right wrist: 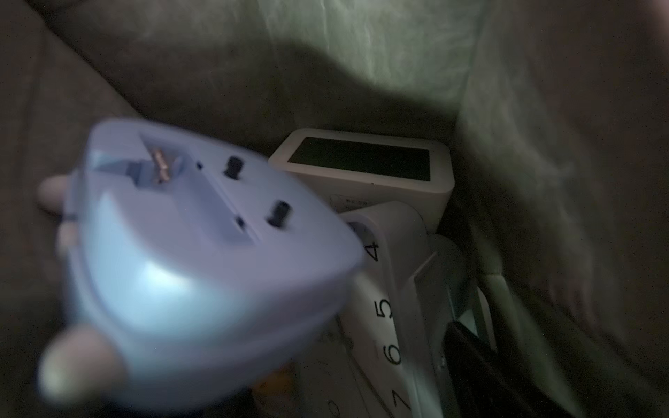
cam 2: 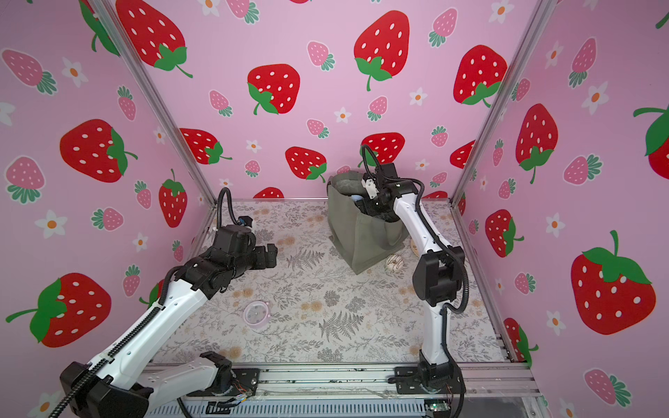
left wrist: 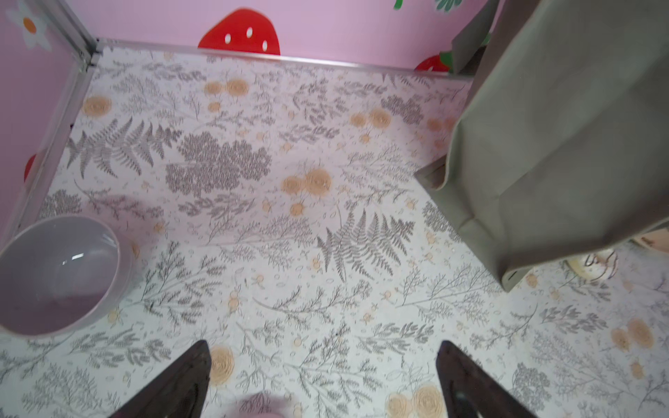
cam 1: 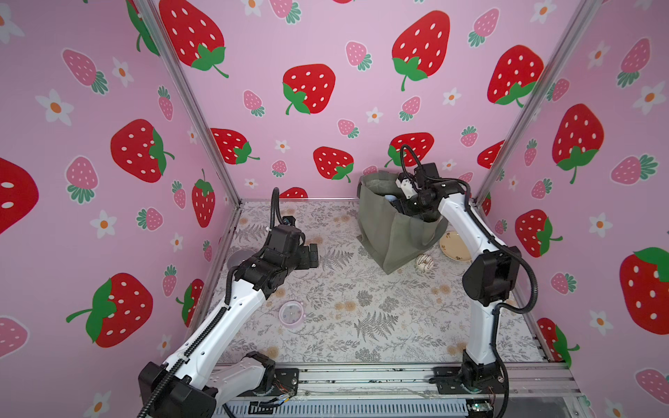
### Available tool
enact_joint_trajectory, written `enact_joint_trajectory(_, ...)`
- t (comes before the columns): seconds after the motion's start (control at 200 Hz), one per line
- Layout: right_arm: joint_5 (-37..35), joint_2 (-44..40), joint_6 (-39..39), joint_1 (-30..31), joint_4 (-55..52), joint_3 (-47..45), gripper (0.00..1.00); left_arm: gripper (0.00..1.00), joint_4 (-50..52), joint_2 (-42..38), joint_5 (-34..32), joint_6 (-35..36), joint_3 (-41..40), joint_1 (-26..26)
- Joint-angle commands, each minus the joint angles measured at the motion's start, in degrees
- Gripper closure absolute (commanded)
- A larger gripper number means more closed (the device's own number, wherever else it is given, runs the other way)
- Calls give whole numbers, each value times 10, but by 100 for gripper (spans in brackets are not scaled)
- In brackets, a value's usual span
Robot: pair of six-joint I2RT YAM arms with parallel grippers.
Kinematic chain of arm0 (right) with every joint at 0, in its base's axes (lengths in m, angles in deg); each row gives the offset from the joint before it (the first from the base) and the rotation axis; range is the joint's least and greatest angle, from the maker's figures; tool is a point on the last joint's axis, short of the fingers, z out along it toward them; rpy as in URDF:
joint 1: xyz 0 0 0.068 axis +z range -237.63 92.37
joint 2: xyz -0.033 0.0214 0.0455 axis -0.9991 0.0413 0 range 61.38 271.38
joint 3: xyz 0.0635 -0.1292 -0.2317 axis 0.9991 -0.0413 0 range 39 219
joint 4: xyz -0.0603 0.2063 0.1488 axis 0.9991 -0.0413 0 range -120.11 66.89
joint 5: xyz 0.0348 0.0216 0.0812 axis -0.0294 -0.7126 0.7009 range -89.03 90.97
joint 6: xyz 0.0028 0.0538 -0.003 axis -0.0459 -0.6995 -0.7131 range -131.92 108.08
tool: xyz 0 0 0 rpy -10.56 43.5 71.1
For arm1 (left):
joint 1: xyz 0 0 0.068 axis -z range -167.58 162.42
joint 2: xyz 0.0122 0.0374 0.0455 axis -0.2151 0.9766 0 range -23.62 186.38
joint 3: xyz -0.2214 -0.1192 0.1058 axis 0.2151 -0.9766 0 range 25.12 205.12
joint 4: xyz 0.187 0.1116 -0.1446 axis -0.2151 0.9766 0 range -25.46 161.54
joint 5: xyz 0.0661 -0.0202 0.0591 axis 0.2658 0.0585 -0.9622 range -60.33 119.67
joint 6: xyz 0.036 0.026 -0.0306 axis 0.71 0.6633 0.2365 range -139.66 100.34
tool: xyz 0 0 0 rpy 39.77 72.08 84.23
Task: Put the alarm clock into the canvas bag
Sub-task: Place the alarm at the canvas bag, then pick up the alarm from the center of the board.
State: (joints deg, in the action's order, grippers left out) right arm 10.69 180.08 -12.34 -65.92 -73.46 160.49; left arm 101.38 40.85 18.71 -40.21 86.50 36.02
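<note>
The grey-green canvas bag (cam 1: pixel 391 231) (cam 2: pixel 358 235) stands open at the back of the table. Its side also fills a corner of the left wrist view (left wrist: pixel 561 144). My right gripper (right wrist: pixel 333 354) is down inside the bag. A lavender-blue alarm clock (right wrist: pixel 199 260) lies blurred just beyond it, back side showing, clear of the one dark finger (right wrist: pixel 470 362) that I can see. That finger stands far out to the side, so the jaws are open. A blue bit of the clock (cam 1: pixel 390 198) shows in the bag's mouth. My left gripper (cam 1: pixel 313 255) (left wrist: pixel 322 347) hovers open over bare table.
Under the alarm clock lie a white digital clock (right wrist: pixel 365 170) and a white clock with black numerals (right wrist: pixel 383 325). A grey bowl (left wrist: pixel 58 275) sits by the left wall. A small round pink object (cam 1: pixel 291 313) lies mid-left. A doughnut (cam 1: pixel 424 262) and plate (cam 1: pixel 454 246) are beside the bag.
</note>
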Motion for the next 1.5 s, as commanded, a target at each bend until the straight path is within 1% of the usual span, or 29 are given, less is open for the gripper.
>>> enact_joint_trajectory(0.0, 5, -38, -16, 3, 5, 17, 0, 0, 72, 6, -10, -30, 11, -5)
enact_joint_trajectory(0.125, -22, -74, -52, 3, 22, 21, 0, 1, 121, 59, -16, -11, 75, -9)
enact_joint_trajectory(0.195, -29, -113, -72, 3, 49, -3, 0, 1, 134, 86, -14, -14, 101, -9)
enact_joint_trajectory(0.295, -17, -198, -106, 3, 116, -83, 0, 1, 125, 102, 4, -35, 113, -10)
enact_joint_trajectory(0.345, -2, -239, -126, 3, 151, -121, 0, 1, 135, 112, -1, -41, 126, -10)
enact_joint_trajectory(0.405, 29, -282, -141, 5, 179, -167, 0, 1, 169, 130, -3, -40, 158, -10)
enact_joint_trajectory(0.445, 34, -311, -153, 6, 199, -203, 0, 1, 208, 144, -4, -40, 182, -9)
enact_joint_trajectory(0.485, 47, -351, -168, 8, 230, -257, 0, 1, 240, 151, -2, -46, 196, -8)
enact_joint_trajectory(0.495, 49, -354, -170, 9, 234, -260, 0, 1, 251, 151, -1, -48, 196, -7)
enact_joint_trajectory(0.525, 68, -387, -184, 10, 259, -308, 0, 1, 270, 147, 1, -56, 189, -4)
enact_joint_trajectory(0.615, 127, -468, -213, 20, 311, -407, 0, 1, 289, 106, 16, -80, 121, 0)
enact_joint_trajectory(0.65, 151, -490, -216, 26, 331, -437, 0, 1, 289, 87, 28, -90, 92, 0)
enact_joint_trajectory(0.73, 186, -522, -221, 35, 335, -491, 0, 1, 290, 58, 54, -111, 36, 1)
enact_joint_trajectory(0.791, 210, -534, -222, 41, 345, -524, 0, 1, 288, 51, 77, -126, -3, 5)
enact_joint_trajectory(0.841, 228, -531, -211, 45, 332, -533, 0, 1, 289, 55, 87, -135, -23, 9)
enact_joint_trajectory(0.931, 270, -525, -192, 62, 326, -558, 0, 1, 285, 67, 75, -143, -44, 28)
enact_joint_trajectory(1.006, 299, -520, -178, 82, 341, -585, 0, 1, 258, 76, 73, -145, -66, 41)
enact_joint_trajectory(1.076, 296, -509, -171, 97, 343, -599, 0, 1, 229, 87, 76, -150, -89, 43)
enact_joint_trajectory(1.146, 290, -497, -165, 107, 340, -602, 0, 1, 213, 96, 63, -153, -102, 43)
enact_joint_trajectory(1.321, 285, -486, -159, 111, 343, -601, 0, 1, 185, 103, 41, -155, -119, 41)
enact_joint_trajectory(1.371, 287, -486, -158, 112, 345, -602, 0, 1, 181, 108, 35, -151, -122, 35)
enact_joint_trajectory(1.496, 294, -486, -157, 112, 354, -608, 0, 1, 161, 134, 43, -132, -129, 17)
